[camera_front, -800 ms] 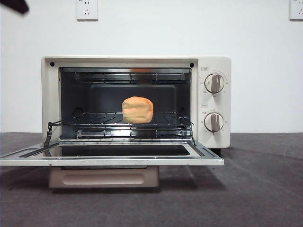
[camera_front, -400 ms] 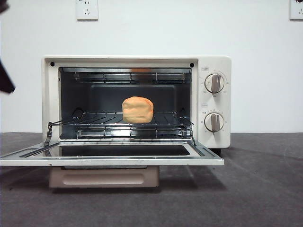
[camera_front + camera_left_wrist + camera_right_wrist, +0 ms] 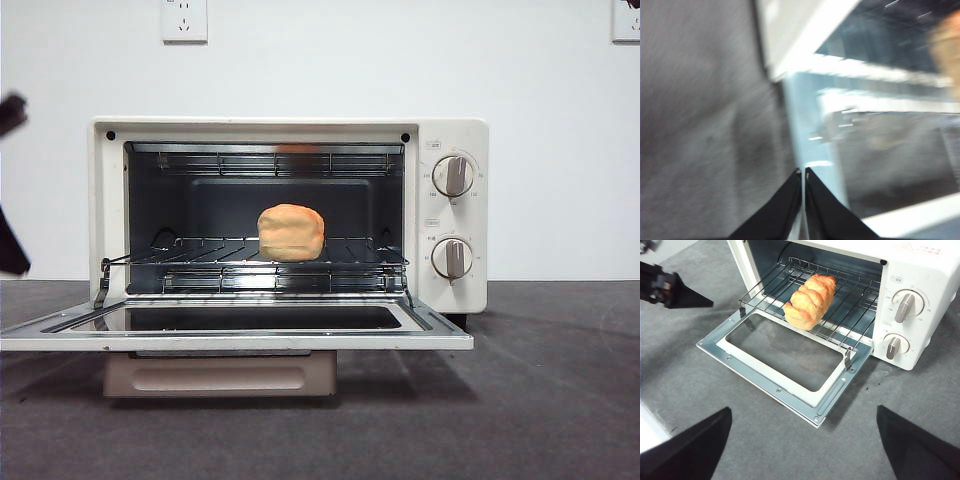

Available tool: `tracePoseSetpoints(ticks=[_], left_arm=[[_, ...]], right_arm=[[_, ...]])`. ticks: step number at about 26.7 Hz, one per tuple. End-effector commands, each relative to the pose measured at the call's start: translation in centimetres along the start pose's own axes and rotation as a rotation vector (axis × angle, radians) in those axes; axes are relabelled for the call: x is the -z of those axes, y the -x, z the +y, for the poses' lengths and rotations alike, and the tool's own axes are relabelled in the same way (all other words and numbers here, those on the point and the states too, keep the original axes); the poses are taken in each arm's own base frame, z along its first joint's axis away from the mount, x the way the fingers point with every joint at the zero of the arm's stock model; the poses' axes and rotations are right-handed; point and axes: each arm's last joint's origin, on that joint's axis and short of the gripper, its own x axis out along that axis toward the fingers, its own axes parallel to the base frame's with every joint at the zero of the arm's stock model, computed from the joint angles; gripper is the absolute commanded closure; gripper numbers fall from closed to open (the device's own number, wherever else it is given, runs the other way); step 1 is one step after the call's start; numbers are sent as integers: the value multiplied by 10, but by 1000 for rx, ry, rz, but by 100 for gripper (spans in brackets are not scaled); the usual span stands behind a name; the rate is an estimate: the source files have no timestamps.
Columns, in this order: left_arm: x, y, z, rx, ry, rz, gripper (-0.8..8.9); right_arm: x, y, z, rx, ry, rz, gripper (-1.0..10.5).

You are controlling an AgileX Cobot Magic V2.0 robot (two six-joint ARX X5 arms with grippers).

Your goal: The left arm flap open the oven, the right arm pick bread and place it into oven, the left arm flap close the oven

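The left gripper [image 3: 803, 172] is seen with its two black jaws pressed together and nothing held between them, and it hangs beside the open door [image 3: 236, 331] of the oven [image 3: 452, 215]. In the front view a dark tip at the side edge has come lower than it was a second ago, so the left arm [image 3: 671, 290] is judged to be going down to the door to flap it shut. The right gripper [image 3: 805, 440] is held back with its jaws spread wide and empty. The bread [image 3: 291, 232] is already laid on the wire rack [image 3: 200, 255] inside the oven, so only the closing is left. The bread is lumpy, golden and soft-looking. The oven is a smooth cream box with two round knobs. The table [image 3: 540, 400] is covered in rough grey cloth.
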Motion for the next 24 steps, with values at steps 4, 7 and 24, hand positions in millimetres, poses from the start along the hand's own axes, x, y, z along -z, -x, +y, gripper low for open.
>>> tracePoseSetpoints(ticks=[4,7,24], left_arm=[[4,-24,16,-28,-6,84,799],[6,-34,20,1,8,118,799],[17,-55,27,158,64,234,799]], right_arm=[[-1,2,1,-9,-3,8,484],[-1,2,1,-9,-3,8,484],[-1,2,1,-6,-10,7,484]])
